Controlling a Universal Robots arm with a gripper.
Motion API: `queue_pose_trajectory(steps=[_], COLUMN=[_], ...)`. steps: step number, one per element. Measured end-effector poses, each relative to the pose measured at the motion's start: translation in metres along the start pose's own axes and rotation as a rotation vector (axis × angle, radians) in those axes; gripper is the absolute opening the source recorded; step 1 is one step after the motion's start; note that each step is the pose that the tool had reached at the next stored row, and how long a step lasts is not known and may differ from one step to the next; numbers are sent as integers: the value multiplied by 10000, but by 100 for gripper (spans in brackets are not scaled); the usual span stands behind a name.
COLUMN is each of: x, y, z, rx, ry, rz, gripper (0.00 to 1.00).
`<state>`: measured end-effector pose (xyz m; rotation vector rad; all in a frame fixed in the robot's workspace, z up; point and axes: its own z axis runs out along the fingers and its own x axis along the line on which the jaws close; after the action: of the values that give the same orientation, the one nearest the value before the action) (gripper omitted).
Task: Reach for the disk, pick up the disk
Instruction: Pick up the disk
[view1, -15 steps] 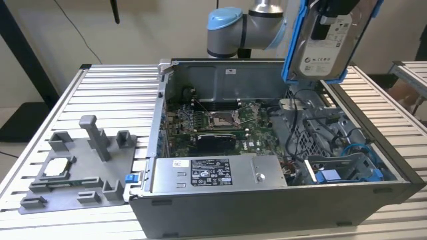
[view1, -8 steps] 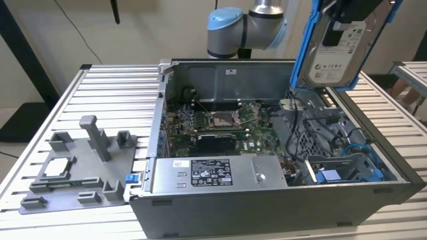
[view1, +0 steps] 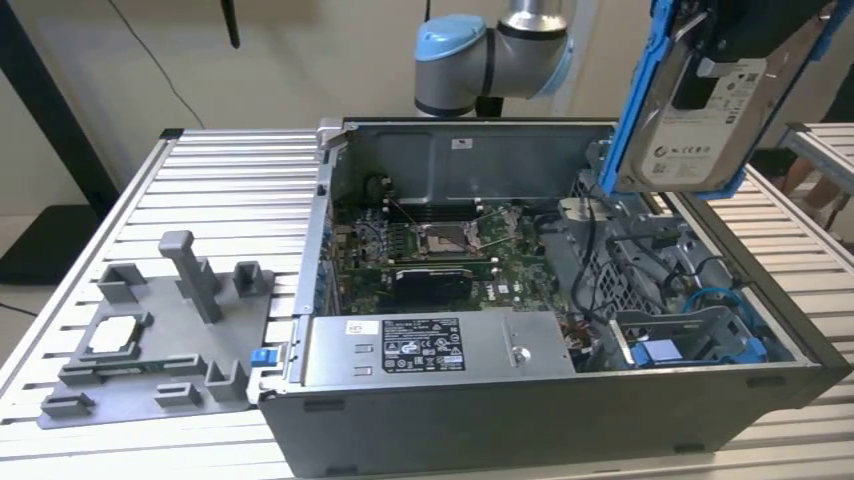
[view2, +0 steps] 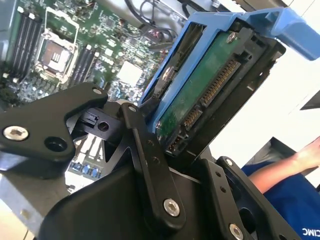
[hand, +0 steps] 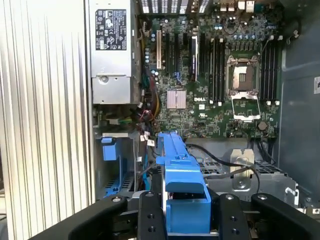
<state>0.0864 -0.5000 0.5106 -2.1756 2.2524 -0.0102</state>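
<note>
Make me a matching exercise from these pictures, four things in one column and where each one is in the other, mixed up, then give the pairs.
Things:
1. disk
2. power supply
3. grey holder
4. motherboard

Places:
A. on the slatted table, at the exterior view's left of the case
B. held up in the air by the gripper, above the open case
C. flat on the floor of the case
D. inside the case, along its near wall in the exterior view

Pairs: 1-B, 2-D, 3-A, 4-C
</note>
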Motion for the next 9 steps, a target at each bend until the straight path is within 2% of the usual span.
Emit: queue_pose_trajectory(steps=[9], x=[362], y=[-14], z=[8], rx=[0], ry=[2], rz=[3], gripper=[0])
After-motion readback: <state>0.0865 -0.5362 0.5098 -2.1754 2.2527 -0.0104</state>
